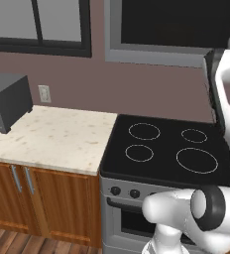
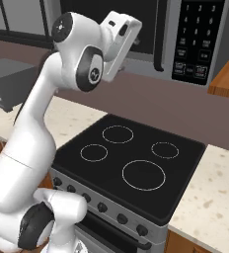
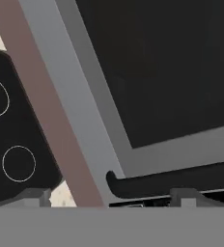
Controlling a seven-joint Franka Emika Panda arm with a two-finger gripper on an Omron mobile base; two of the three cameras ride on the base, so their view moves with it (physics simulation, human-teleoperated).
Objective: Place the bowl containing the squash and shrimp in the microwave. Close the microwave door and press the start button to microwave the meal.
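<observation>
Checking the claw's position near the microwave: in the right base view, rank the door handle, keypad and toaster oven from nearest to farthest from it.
1. Door handle, just right of the claw.
2. Keypad, further right on the microwave.
3. Toaster oven, far left on the counter.

A black glass stovetop [image 1: 166,149] with four thin white burner rings fills the centre right of the left base view, above a grey oven front with a row of dark knobs [image 1: 124,192]. A speckled beige counter [image 1: 52,139] lies at centre left, over brown wooden cabinet doors [image 1: 42,203]. A small dark grey toaster oven [image 1: 7,101] stands at the left edge, beside a white wall outlet [image 1: 44,93].
</observation>
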